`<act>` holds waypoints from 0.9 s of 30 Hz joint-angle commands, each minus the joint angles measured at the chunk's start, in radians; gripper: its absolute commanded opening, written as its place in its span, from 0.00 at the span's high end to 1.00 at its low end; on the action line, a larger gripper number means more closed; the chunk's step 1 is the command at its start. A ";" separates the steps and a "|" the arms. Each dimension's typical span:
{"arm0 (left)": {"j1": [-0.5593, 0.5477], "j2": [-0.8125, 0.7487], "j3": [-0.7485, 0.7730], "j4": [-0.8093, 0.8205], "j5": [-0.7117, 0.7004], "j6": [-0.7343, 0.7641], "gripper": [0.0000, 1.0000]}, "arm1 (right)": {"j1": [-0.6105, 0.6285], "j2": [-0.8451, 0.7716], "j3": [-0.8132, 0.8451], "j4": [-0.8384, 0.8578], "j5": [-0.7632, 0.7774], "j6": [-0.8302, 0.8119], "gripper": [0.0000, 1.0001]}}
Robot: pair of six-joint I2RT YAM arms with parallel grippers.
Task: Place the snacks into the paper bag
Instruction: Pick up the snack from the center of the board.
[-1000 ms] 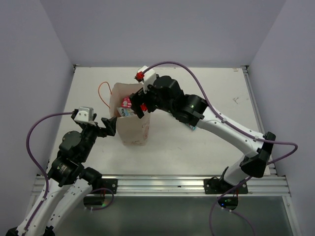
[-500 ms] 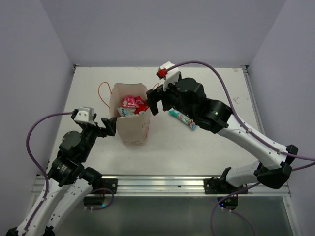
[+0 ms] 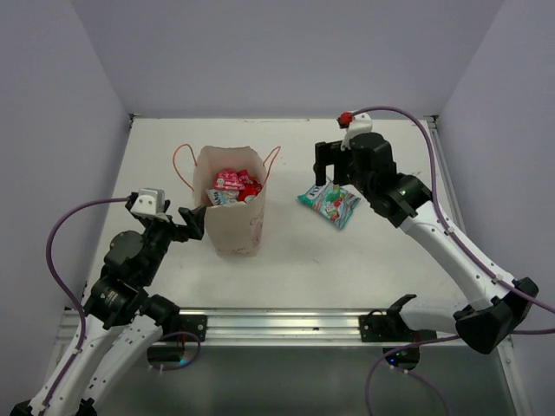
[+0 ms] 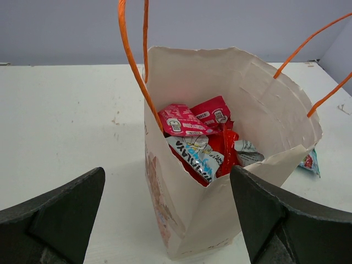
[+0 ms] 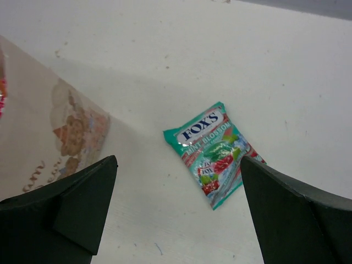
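Observation:
The paper bag (image 3: pixel 232 227) stands upright left of the table's middle, with orange cord handles. Several snacks (image 3: pixel 231 183) lie inside it: red, magenta and light blue packets (image 4: pixel 193 125). A teal-white FOX'S packet (image 3: pixel 330 203) lies flat on the table right of the bag. My right gripper (image 3: pixel 326 173) is open and empty, hovering above this packet (image 5: pixel 212 151). My left gripper (image 3: pixel 192 221) is open and empty, its fingers in the air in front of the bag, at about the height of its rim, not touching it as far as I can see.
The bag's printed side (image 5: pixel 60 129) shows at the left of the right wrist view. White walls close the table at the back and sides. An aluminium rail (image 3: pixel 286 325) runs along the near edge.
My right gripper has left the bag's mouth and swung right, to above the FOX'S packet. A red packet it held now lies in the bag. The left arm has not moved.

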 commanded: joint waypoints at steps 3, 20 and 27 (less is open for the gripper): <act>0.002 -0.003 -0.003 0.046 0.002 0.017 0.00 | -0.120 0.009 -0.086 0.065 -0.066 0.055 0.03; 0.002 -0.007 -0.003 0.044 0.002 0.017 0.00 | -0.303 0.338 -0.227 0.188 -0.199 0.150 0.04; 0.002 -0.010 -0.005 0.046 0.000 0.017 0.00 | -0.302 0.432 -0.285 0.224 -0.127 0.213 0.05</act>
